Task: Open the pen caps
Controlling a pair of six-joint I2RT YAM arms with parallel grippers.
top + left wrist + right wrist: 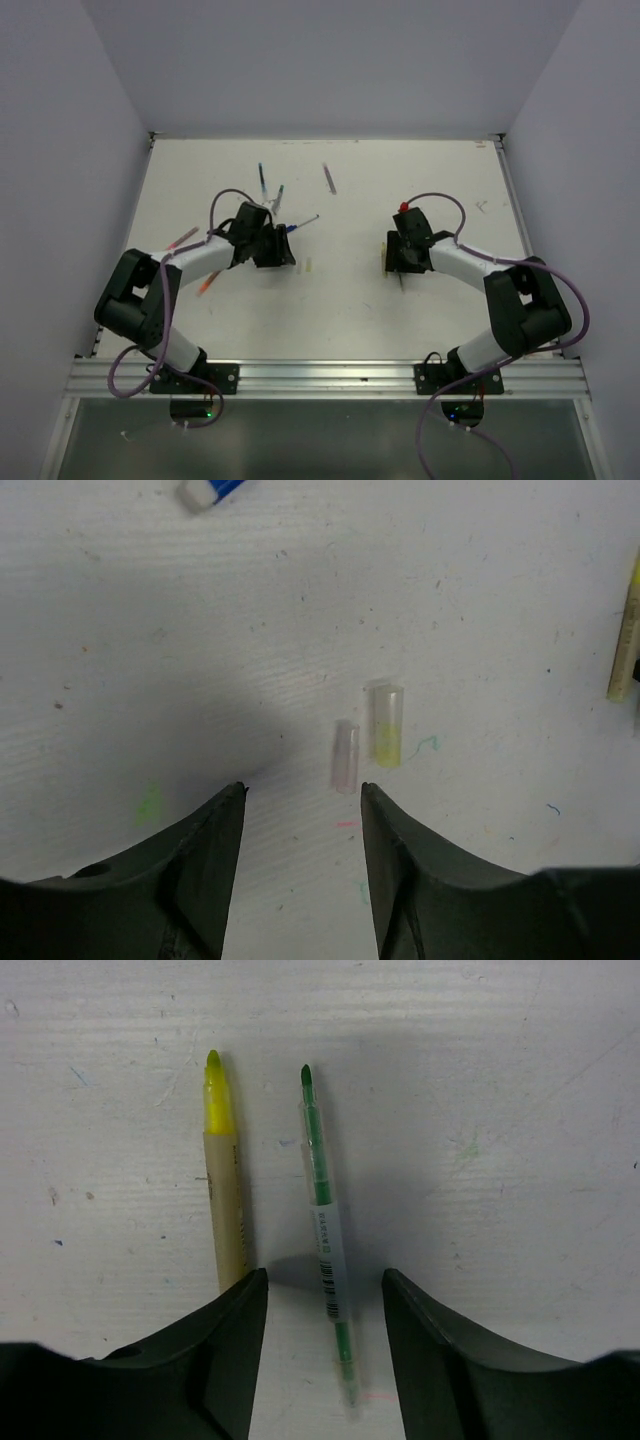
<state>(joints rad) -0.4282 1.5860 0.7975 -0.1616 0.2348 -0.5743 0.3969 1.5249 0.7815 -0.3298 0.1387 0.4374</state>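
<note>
In the left wrist view two pen caps lie side by side on the white table: a clear pinkish cap [345,755] and a pale yellow cap [386,725]. My left gripper [303,795] is open and empty, just short of them; the pinkish cap lies off its right fingertip [372,798]. In the right wrist view an uncapped yellow pen [225,1190] and an uncapped green pen [325,1230] lie parallel on the table. My right gripper [325,1280] is open, with the green pen's rear end lying between its fingers. From the top, the left gripper [283,255] and right gripper [397,258] sit mid-table.
Several other pens lie at the back left: a blue one [262,180], a teal one [278,195], a purple one [329,178], a pinkish one [183,237] and an orange one [209,282]. A small red thing [403,206] sits by the right wrist. White walls enclose the table.
</note>
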